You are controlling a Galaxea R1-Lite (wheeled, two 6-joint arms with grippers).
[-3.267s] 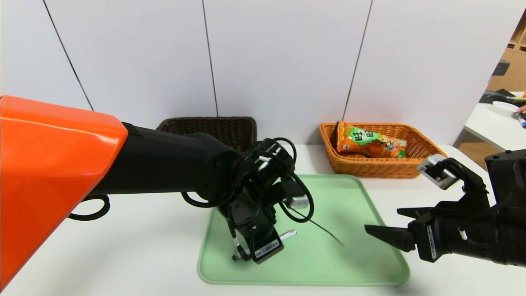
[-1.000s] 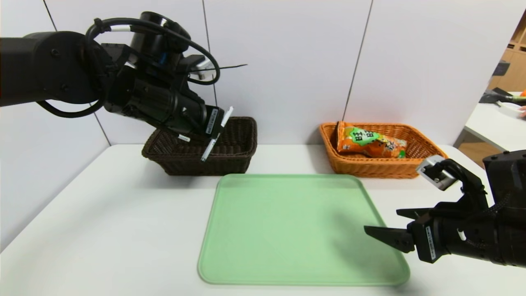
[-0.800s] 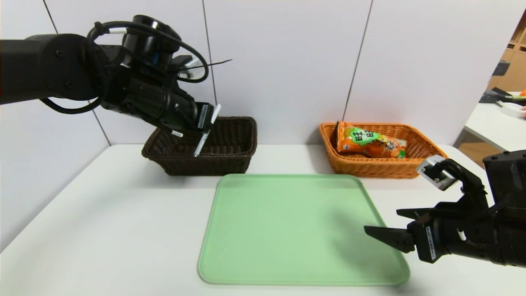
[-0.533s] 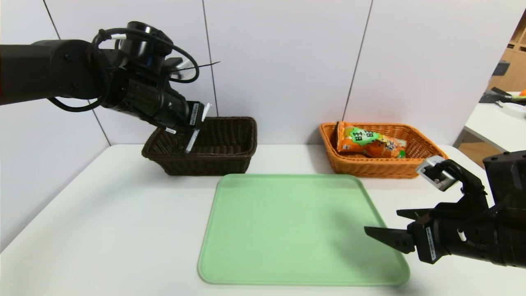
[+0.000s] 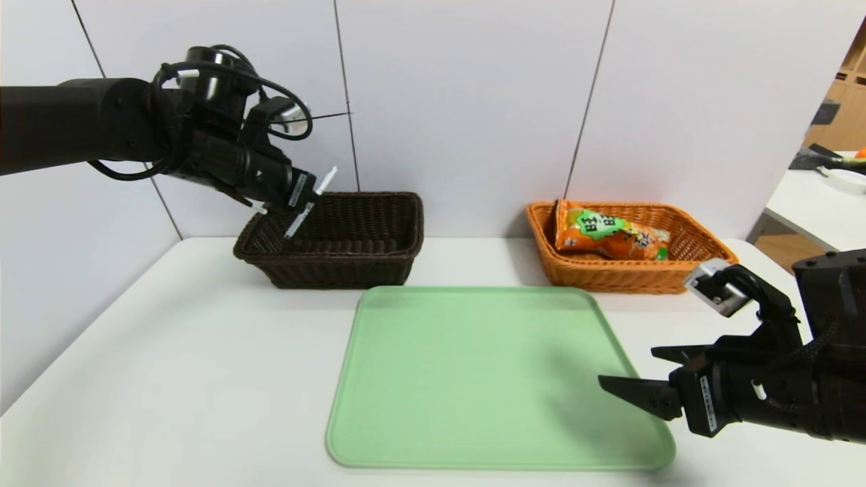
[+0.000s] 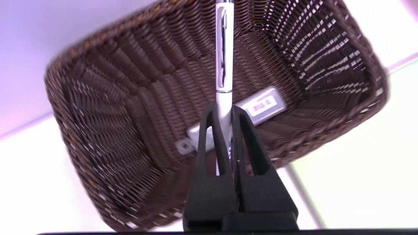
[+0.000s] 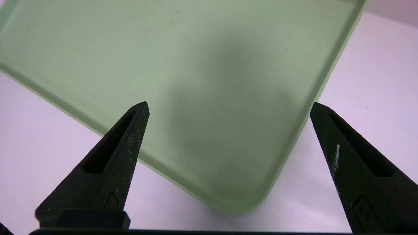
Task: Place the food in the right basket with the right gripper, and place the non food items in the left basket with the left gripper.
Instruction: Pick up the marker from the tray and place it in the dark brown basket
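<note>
Food (image 5: 611, 236): orange snack bag, lying in the right basket (image 5: 703, 264) at the table's far right. Head view: left gripper (image 5: 302, 200) raised over the left basket (image 5: 352, 267), clamped on a white pen (image 5: 310, 202); right gripper (image 5: 659, 375) spread wide, holding nothing, over the green tray (image 5: 473, 379) near corner. Left wrist view: fingers (image 6: 249, 140) pinch the pen (image 6: 223, 65) above the basket (image 6: 98, 98), a white tagged item (image 6: 258, 107) on its floor. Right wrist view: fingers (image 7: 107, 163) well apart over tray (image 7: 163, 49) corner
</note>
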